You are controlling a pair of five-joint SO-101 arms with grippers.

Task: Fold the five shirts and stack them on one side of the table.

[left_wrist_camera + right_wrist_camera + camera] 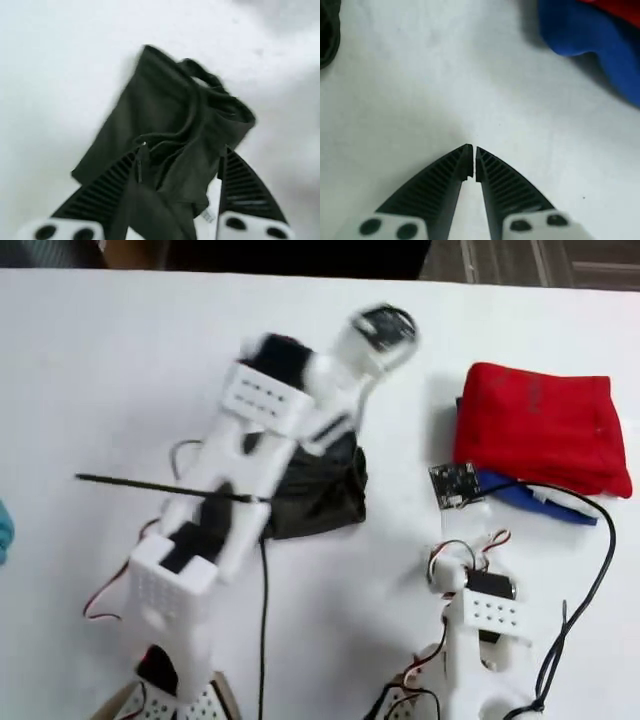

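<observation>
High view has the black shirt [320,490] lying crumpled near the middle of the white table [100,360], partly covered by the left arm [230,500], which stretches diagonally across it. From the left wrist view the black shirt [170,130] is a loosely bunched bundle with a rolled edge at its far end, and the left gripper [181,150] sits over its near end with jaws spread wide; the ribbed fingers [110,185] stand on either side of a raised fold of the cloth, which fills the gap between them. Well apart from it, toward the table's right side, a folded red shirt [540,425] rests on top of a blue shirt [540,500], whose edge sticks out beneath it on the near side. The right arm [485,615] stands just in front of that stack. Its wrist view shows the right gripper [474,150] over bare tabletop with jaws pressed together, tips touching and holding nothing, with the blue shirt [590,35] and a sliver of the red shirt [615,7] farther off.
</observation>
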